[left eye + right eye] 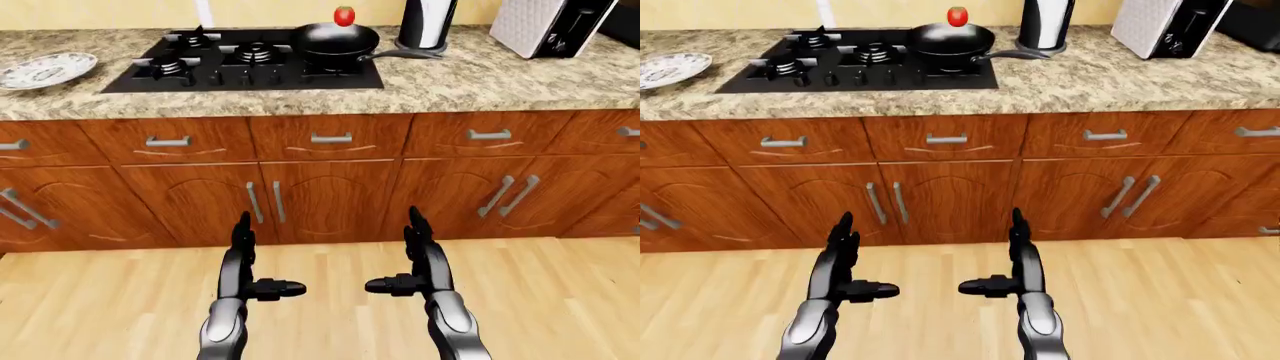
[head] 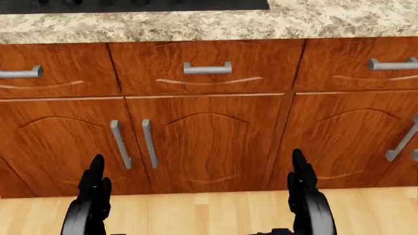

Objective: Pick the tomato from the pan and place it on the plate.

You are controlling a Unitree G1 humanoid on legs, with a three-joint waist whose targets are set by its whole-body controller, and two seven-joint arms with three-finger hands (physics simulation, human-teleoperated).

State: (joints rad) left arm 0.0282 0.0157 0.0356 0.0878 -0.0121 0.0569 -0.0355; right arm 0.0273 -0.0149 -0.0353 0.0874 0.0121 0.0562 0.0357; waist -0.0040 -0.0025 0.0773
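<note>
Both hands hang low and empty, left hand (image 1: 245, 277) and right hand (image 1: 420, 274) with fingers spread. Upper centre, the tomato (image 1: 344, 16) sits in the pan (image 1: 335, 39); the plate (image 1: 45, 70) lies upper left. Reaching hasn't begun; approaching the counter seems next.

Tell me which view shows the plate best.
The left-eye view. The plate lies whole on the counter, at the view's left, left of the stove. The right-eye view cuts off its left part at the frame's edge. The head view looks lower, at the cabinets, and shows no plate.
</note>
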